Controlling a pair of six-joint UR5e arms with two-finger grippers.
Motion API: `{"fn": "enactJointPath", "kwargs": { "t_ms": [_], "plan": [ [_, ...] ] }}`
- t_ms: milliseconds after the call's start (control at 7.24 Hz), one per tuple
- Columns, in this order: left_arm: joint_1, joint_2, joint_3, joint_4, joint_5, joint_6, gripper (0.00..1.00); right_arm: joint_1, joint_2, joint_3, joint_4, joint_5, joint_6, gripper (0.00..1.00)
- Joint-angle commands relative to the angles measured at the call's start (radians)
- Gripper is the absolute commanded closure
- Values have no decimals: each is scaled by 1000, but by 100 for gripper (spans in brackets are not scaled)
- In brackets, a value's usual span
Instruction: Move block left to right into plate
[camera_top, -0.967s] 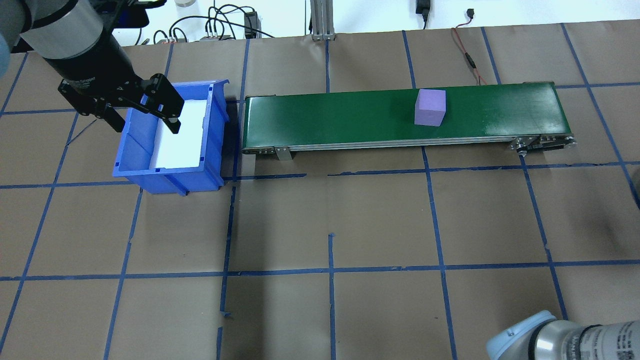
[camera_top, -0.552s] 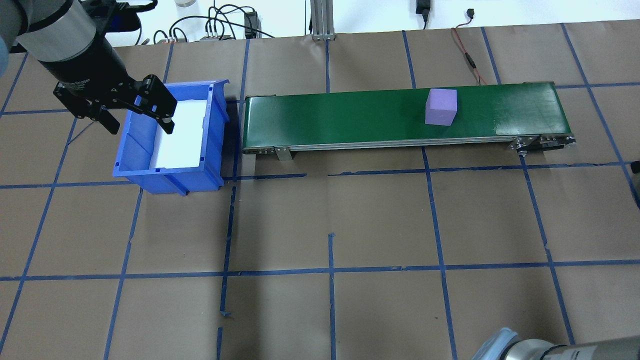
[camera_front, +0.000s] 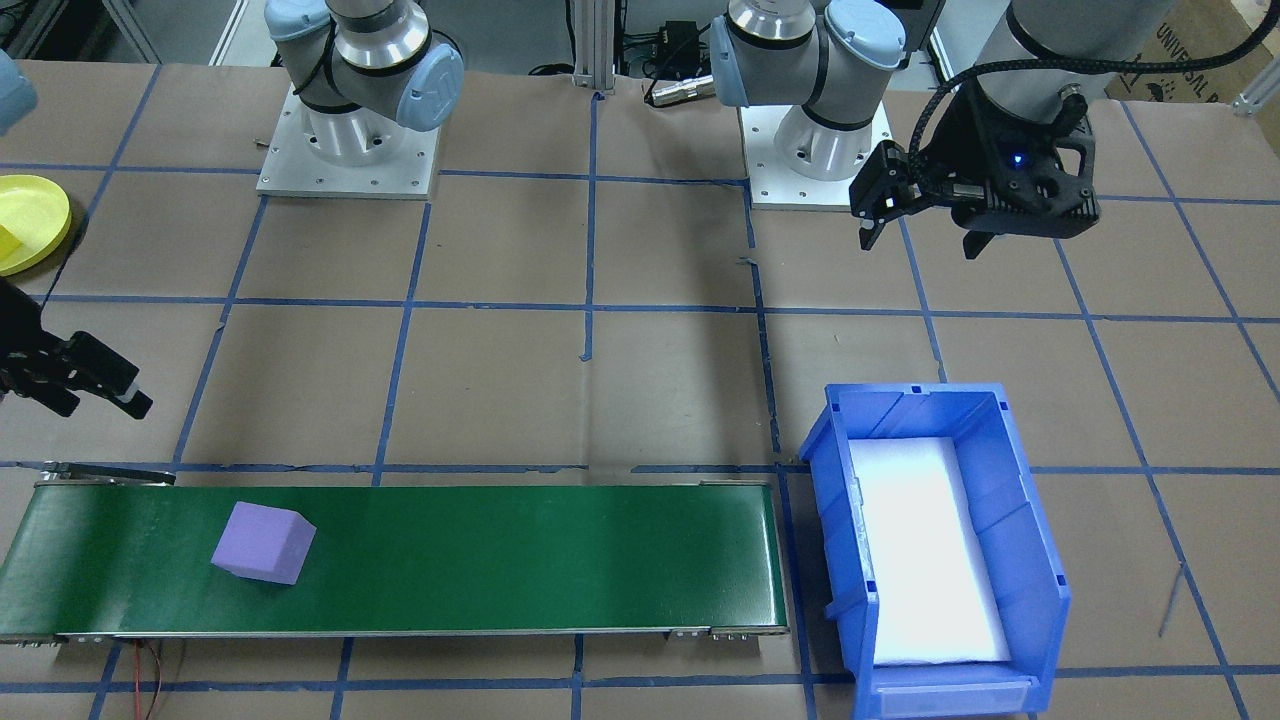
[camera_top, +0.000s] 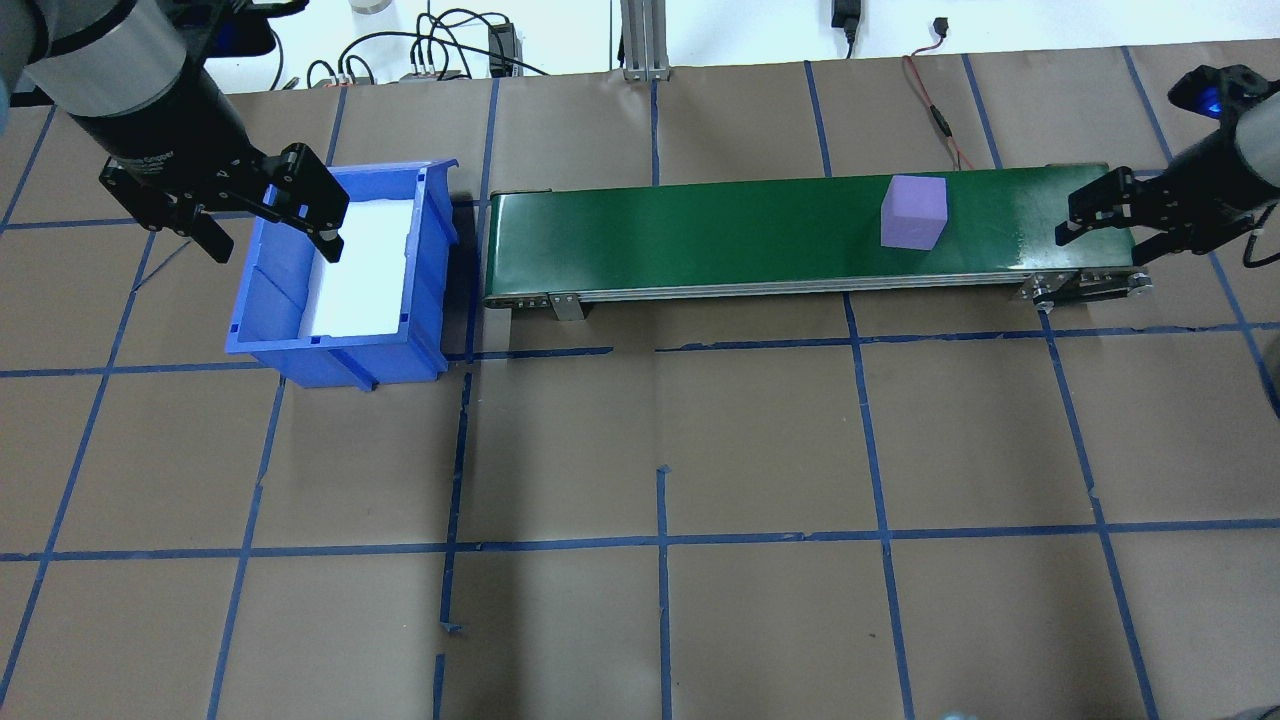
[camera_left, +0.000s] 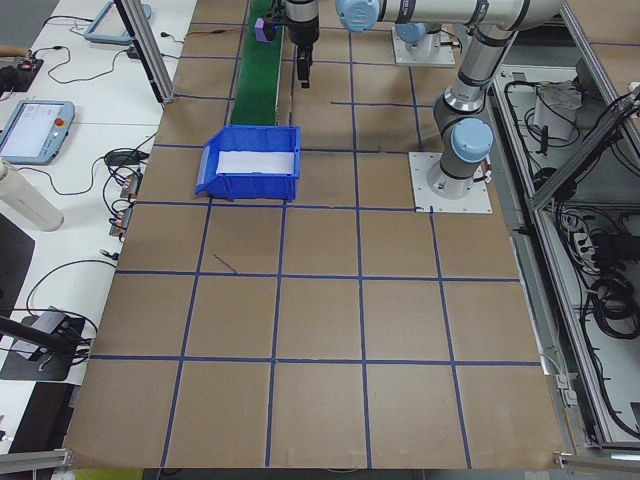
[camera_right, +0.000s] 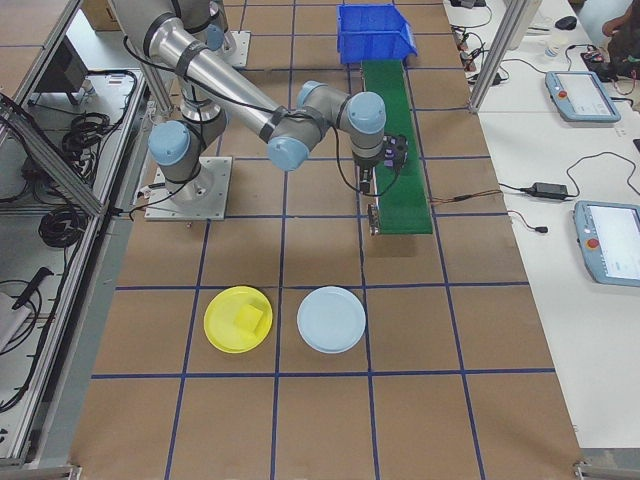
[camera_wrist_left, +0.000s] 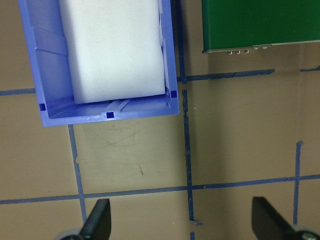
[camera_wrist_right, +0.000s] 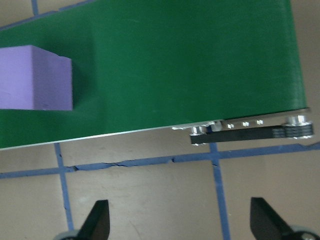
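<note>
The purple block (camera_top: 912, 212) rides on the green conveyor belt (camera_top: 700, 232) near its right end, also visible in the front view (camera_front: 263, 543) and at the left edge of the right wrist view (camera_wrist_right: 35, 77). My right gripper (camera_top: 1100, 245) hovers open over the table just in front of the belt's right end, to the right of the block and apart from it. Over the table in front of the blue bin, my left gripper (camera_top: 272, 238) hangs open and empty. The yellow plate (camera_right: 225, 335) lies on the table at the robot's right with a small yellow block (camera_right: 249, 320) in it.
The blue bin (camera_top: 262, 295) with a white foam liner stands at the belt's left end. A pale blue plate (camera_right: 331, 319) lies beside the yellow one. Cables and a red wire (camera_top: 935, 110) run behind the belt.
The purple block has travelled right along the belt. My right gripper has come into view at the belt's right end. The left gripper has drifted slightly left.
</note>
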Motion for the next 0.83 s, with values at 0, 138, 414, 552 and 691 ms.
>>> {"fn": "enactJointPath", "kwargs": {
  "t_ms": [0,138,414,552,691],
  "plan": [
    [2,-1,0,5,-12,1,0,72,94,-90,-48,43,96,0],
    [3,-1,-4,5,-10,3,0,80,143,-133,-50,58,110,0],
    [-1,-7,-11,3,-15,3,0,103,206,-186,-53,89,163,0],
    [-4,-7,-11,3,-14,5,0,106,235,-186,-73,104,163,0],
    [-5,-8,-12,2,-14,5,0,107,251,-184,-77,104,162,0]
  ]
}}
